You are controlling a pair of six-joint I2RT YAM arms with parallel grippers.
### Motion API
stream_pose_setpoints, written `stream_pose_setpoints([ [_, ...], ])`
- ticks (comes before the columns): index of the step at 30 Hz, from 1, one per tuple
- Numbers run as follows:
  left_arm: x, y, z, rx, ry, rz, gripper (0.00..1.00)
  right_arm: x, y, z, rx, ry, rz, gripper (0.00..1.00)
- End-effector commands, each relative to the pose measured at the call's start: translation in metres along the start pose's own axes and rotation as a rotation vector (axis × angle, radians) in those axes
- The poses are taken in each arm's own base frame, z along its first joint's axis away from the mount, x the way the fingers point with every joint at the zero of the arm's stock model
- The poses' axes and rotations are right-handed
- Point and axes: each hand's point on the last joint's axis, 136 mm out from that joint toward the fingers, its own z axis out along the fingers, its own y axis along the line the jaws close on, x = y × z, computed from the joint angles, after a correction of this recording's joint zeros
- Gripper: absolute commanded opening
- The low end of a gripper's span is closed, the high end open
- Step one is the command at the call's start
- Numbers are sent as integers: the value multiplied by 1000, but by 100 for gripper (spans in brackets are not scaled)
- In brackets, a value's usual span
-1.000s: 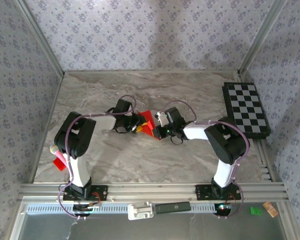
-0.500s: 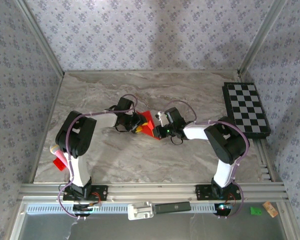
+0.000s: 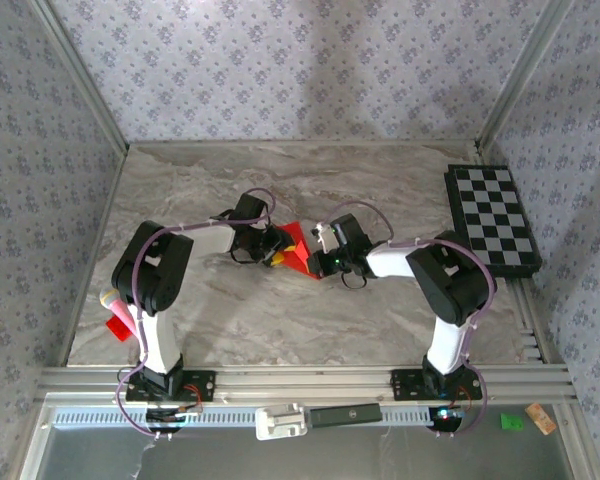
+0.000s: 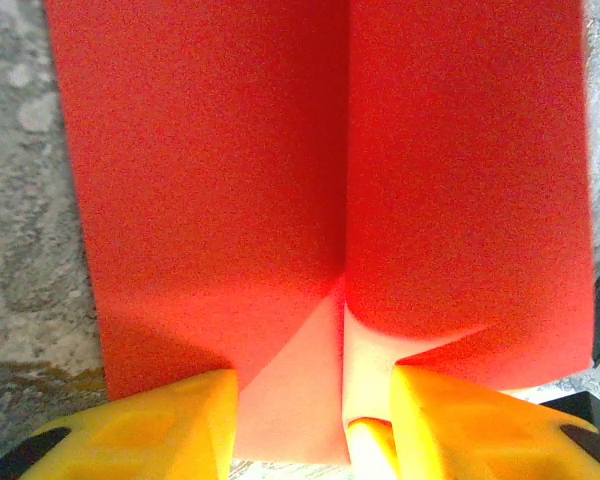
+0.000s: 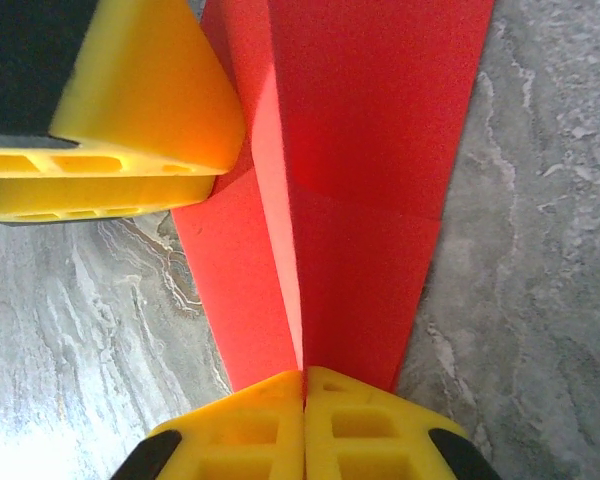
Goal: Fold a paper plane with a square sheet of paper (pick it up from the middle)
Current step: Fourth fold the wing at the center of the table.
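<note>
While the paper lies flat at the middle of the table, between the two arms, it is a narrow creased red shape with a raised ridge down its length, not yet a finished plane.

At the bottom centre of the right wrist view, the right gripper has its fingers pressed together. The ridge runs straight into their seam, so it looks pinched on the near end of that fold. At the bottom of the left wrist view, the left gripper stands with jaws spread, one yellow finger on either side of the centre crease and pale flaps between them. It clamps nothing that I can see.

I judge the paper to be very light, thin and limp across its flat panels, and stiffer along the creases where layers double. It should slide easily on the smooth stone and would crumple or tear under a hard or twisting grip, and any stray crease will stay. The ridge or a folded edge near the middle is the best hold, so neither end droops, with the other side held down.
</note>
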Motion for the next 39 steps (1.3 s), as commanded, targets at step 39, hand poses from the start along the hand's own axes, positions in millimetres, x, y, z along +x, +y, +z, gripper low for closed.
stream_pose_setpoints([
  [39,2,-46,-6,215,-15,205,19,0,-4,1,-169,195,385,4],
])
